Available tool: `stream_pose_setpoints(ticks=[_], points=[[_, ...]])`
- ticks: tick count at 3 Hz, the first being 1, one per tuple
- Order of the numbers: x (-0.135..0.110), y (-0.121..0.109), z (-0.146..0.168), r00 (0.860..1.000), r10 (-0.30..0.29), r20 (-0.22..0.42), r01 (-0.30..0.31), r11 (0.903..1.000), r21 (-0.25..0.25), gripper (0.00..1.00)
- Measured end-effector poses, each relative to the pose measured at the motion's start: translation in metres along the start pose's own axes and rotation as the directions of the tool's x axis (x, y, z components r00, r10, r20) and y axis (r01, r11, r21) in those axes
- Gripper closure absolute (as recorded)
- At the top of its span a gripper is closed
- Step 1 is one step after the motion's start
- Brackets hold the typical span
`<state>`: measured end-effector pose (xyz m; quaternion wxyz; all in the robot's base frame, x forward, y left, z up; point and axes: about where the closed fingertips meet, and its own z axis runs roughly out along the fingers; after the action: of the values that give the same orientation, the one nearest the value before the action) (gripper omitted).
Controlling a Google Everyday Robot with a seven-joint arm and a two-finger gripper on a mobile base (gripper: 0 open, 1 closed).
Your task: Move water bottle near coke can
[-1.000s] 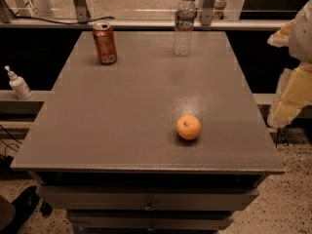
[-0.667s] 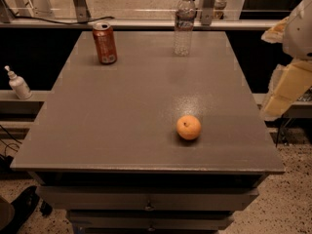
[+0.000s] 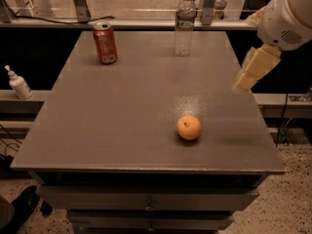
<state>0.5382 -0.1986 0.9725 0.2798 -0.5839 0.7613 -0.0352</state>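
Gripper (image 3: 243, 85): up in the air over the right edge of the table (image 3: 122, 111), tip pointing down and left. Holding nothing. Open or shut? Open.

Moved just now. A moment ago, farther out to the right, past the table edge. Now in over the edge and a bit nearer the back. Heading for the bottle, by the look of it.

Bottle (image 3: 185, 26): standing up near the back edge, a little right of the middle. Same spot as before. Not touched yet.

Can (image 3: 105, 44): standing up at the back left. Same spot too. Well apart from the bottle, with bare table between.

Orange (image 3: 188, 127): near the front, right of the middle. Not moved. Not part of the job. Well apart from the bottle, so likely not in the way.

White pump (image 3: 18, 83): off the table, on a ledge to the left. Not part of the job.

So, only the very start. Reaching, not grabbing. Left to do: get to the bottle, grab it, carry it left, put it down beside the can. Best to grab around the middle, since tall, light and likely easy to tip. Best to stop just short of the can, so as not to knock it over.
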Motion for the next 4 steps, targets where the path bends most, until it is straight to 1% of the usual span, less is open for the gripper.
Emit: stream_pose_setpoints(ticks=[1,2,3,4], points=[[-0.007,-0.039,0.032,0.998,0.042,0.052,-0.044,0.9979,0.048,0.0],[-0.008,-0.072,0.06,0.987,0.119,0.105,-0.126,0.99,0.063,0.0],[-0.007,-0.098,0.081,0.962,0.207,0.179,-0.22,0.9739,0.056,0.0],[-0.002,-0.118,0.096,0.911,0.314,0.267,-0.33,0.9437,0.018,0.0]])
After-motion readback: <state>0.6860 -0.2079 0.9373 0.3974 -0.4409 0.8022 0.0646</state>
